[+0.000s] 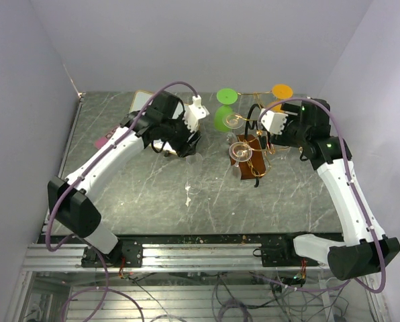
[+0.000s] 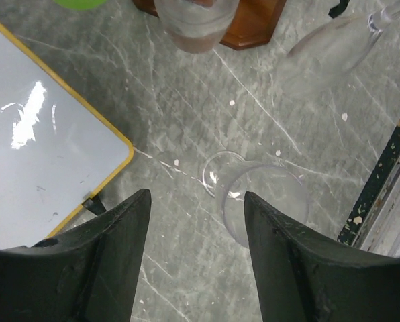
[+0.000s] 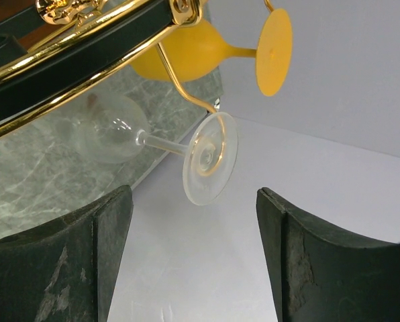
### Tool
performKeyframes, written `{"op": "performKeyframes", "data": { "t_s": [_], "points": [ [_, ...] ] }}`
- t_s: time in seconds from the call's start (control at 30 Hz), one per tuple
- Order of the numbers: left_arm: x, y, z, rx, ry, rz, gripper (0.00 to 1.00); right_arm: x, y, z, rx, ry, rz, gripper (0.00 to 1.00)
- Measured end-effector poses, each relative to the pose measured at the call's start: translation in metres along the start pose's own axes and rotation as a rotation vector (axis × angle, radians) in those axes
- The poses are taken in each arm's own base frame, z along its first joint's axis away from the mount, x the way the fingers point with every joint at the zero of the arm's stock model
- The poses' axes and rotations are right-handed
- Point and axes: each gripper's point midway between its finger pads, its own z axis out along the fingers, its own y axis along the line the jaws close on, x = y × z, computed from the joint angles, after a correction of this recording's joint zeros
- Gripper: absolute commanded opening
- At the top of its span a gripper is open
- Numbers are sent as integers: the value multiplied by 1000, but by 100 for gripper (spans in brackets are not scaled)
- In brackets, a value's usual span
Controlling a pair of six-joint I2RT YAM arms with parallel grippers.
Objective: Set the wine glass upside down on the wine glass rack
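Note:
A clear wine glass (image 2: 264,201) stands upright on the marble table, just ahead of my left gripper (image 2: 196,201), which is open and empty above it; its bowl sits by the right finger (image 2: 287,268). The gold wire rack (image 1: 252,153) stands on a brown wooden base (image 2: 254,27). On it hang a green glass (image 1: 224,111), an orange glass (image 3: 186,50) and clear glasses (image 3: 207,155). My right gripper (image 3: 193,201) is open and empty, just below the foot of a hung clear glass, beside the rack's black-and-gold loop (image 3: 86,64).
A white board with a yellow frame (image 2: 45,147) lies on the table left of the left gripper. A pink object (image 1: 103,139) lies near the table's left edge. Grey walls enclose the back and sides. The metal table edge (image 2: 388,194) shows at the front.

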Motion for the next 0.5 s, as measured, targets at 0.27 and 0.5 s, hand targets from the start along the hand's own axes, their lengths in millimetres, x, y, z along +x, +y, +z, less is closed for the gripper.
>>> {"op": "performKeyframes", "data": {
  "t_s": [0.27,0.5],
  "points": [
    [22,-16,24,74,121,-1,52,-2,-6,-6,14,4,8,76],
    [36,-26,34,107,183,15,31,-2,-8,-12,29,7,18,77]
  ]
}}
